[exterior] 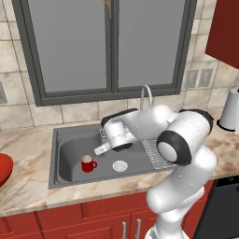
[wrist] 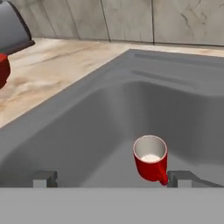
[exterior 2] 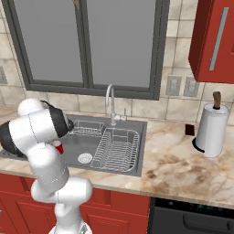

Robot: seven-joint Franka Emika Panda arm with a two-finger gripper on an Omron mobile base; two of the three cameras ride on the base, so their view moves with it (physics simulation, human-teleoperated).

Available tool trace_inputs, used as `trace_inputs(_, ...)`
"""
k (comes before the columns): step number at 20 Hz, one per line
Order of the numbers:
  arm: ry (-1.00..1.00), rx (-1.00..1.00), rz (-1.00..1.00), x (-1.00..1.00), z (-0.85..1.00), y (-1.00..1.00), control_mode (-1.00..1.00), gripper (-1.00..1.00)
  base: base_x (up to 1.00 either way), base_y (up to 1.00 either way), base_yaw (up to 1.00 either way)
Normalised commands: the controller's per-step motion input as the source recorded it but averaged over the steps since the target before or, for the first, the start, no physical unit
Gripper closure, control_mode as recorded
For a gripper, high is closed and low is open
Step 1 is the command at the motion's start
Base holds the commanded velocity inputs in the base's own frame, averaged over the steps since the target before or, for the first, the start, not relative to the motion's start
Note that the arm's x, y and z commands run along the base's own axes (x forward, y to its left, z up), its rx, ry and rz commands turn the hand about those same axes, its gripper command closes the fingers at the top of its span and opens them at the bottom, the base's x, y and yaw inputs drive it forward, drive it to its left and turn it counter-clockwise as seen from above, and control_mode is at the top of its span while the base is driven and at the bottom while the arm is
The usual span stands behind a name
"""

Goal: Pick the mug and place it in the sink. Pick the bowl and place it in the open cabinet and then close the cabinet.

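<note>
Hand view, nearest first: gripper (wrist: 111,180) with its two dark fingertips (wrist: 43,178) spread wide, nothing between them; just past them the mug (wrist: 151,157) stands upright on the floor of the sink (wrist: 87,113), handle toward the camera, close to the right tip; beyond the basin rim, marble counter (wrist: 52,65), then tiled wall; a bit of red at the left edge — cannot tell what it is.

Left base view: red drawers (exterior: 93,219) at the bottom; arm bent over the basin, gripper (exterior: 100,150) hanging just above and right of the mug (exterior: 87,164), apart from it; drain (exterior: 119,165) beside; bowl (exterior: 3,169) on the counter at the far left, well apart from the sink; faucet (exterior: 146,95) and window (exterior: 107,46) behind.

Right base view: dish rack (exterior 2: 116,148) in the right half of the sink; paper towel roll (exterior 2: 212,128) on the counter; cabinet (exterior 2: 215,41) up on the wall — door with a silver bar handle (exterior 2: 220,39).
</note>
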Motion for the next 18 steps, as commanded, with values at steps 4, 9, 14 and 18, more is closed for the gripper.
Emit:
trace_inputs(4, 0.04, -0.08, -0.14, -0.13, 1.00, 0.00, -1.00, -1.00, 0.00, 0.00, 0.00)
trace_inputs(9, 0.14, -0.01, -0.21, -0.14, 0.96, -0.07, -1.00, -1.00, 0.00, 0.00, 0.00)
trace_inputs(14, 0.18, -0.01, -0.23, -0.27, 0.94, -0.32, -1.00, -1.00, 0.00, 0.00, 0.00)
trace_inputs(18, 0.20, -0.03, -0.26, -0.42, 0.93, -0.32, -1.00, -1.00, 0.00, 0.00, 0.00)
